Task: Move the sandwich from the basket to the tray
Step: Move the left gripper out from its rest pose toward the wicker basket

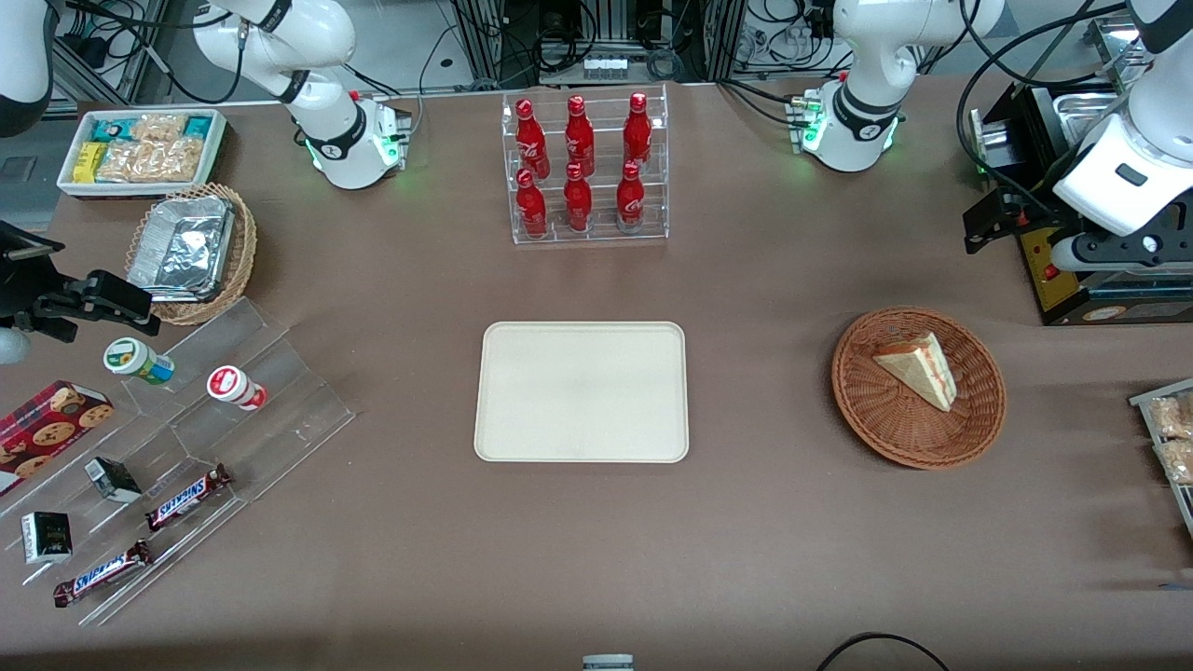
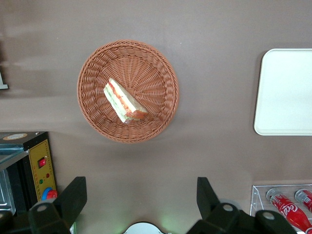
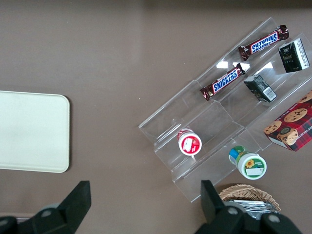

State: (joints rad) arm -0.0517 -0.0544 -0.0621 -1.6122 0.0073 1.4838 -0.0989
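Sandwich in basket, not yet grasped; gripper high above with fingers spread wide.

The sandwich [image 2: 124, 102] lies on its side in the basket [image 2: 95, 63], well apart from the bare tray [image 1: 522, 447]. The gripper [image 2: 139, 204] hangs above the table beside the basket, holding nothing. The wedge is judged light, soft and easily crushed, its layers liable to slide apart. It would best be taken across the two flat bread faces near mid-length, with gentle closing force.
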